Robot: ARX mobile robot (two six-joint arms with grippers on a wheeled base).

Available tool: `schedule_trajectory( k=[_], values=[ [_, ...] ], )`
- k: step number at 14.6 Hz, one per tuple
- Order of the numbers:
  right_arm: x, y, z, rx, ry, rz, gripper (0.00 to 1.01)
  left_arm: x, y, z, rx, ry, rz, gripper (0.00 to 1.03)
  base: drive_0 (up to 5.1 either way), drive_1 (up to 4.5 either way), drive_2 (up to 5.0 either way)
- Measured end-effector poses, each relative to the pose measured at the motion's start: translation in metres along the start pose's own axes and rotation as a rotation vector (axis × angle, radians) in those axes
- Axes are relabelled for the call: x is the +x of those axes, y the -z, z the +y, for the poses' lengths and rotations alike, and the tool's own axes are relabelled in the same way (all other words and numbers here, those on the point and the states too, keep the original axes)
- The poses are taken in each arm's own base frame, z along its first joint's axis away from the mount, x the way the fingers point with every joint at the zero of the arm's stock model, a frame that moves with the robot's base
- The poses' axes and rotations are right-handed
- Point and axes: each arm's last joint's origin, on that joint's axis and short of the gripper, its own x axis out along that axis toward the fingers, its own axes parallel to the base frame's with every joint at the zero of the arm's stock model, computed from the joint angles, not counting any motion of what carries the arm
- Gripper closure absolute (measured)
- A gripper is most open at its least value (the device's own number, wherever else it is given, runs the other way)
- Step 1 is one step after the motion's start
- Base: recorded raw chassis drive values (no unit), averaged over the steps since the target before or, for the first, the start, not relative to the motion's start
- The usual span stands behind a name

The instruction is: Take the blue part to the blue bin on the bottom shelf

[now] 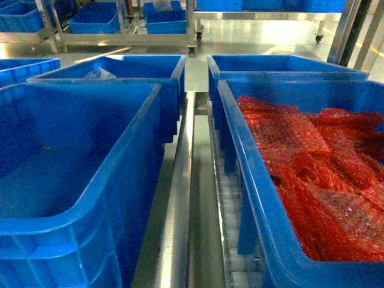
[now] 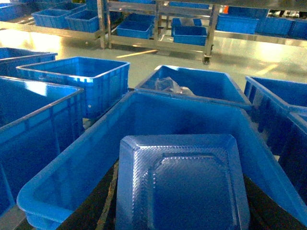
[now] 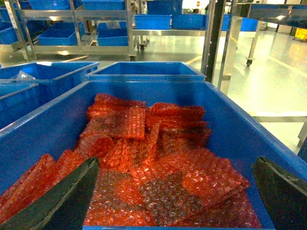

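In the left wrist view, the dark-blue boxy blue part [image 2: 182, 187] with a textured face fills the space between the dark fingers [image 2: 96, 203] of my left gripper [image 2: 181, 207], which is shut on it. It hangs over the near end of the empty blue bin [image 2: 72, 165]. In the head view that blue bin [image 1: 78, 180] stands at the left on the bottom shelf, beside its steel rail [image 1: 180, 198] and white rollers [image 1: 231, 216]; neither gripper shows there. My right gripper [image 3: 175, 191] is open, its fingers [image 3: 62, 201] spread over red bubble-wrap bags [image 3: 144, 143].
The crate holding the red bags [image 1: 252, 180] sits right of the rail. Behind stand two more blue crates [image 1: 276, 66], the left one [image 1: 144, 69] with a clear plastic bag [image 1: 99, 74]. Steel racks with bins [image 1: 126, 36] line the far floor. A steel post [image 3: 213, 38] rises beyond the right crate.
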Motion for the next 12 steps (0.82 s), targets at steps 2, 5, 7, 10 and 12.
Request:
schedule_trajectory(
  k=[2, 5, 7, 10, 12],
  values=[
    [0.000, 0.000, 0.000, 0.000, 0.000, 0.000, 0.03, 0.000, 0.000, 0.000, 0.000, 0.000, 0.000, 0.60, 0.0, 0.00, 0.0],
    [0.000, 0.000, 0.000, 0.000, 0.000, 0.000, 0.03, 0.000, 0.000, 0.000, 0.000, 0.000, 0.000, 0.60, 0.0, 0.00, 0.0],
    [0.000, 0.000, 0.000, 0.000, 0.000, 0.000, 0.03, 0.000, -0.002, -0.002, 0.015, -0.026, -0.028, 0.60, 0.0, 0.00, 0.0],
    [0.000, 0.000, 0.000, 0.000, 0.000, 0.000, 0.03, 0.018, -0.011, -0.018, 0.020, 0.018, -0.052, 0.60, 0.0, 0.00, 0.0],
    [0.000, 0.000, 0.000, 0.000, 0.000, 0.000, 0.03, 0.052, -0.011, -0.030, 0.038, 0.052, -0.057, 0.60, 0.0, 0.00, 0.0]
  ],
)
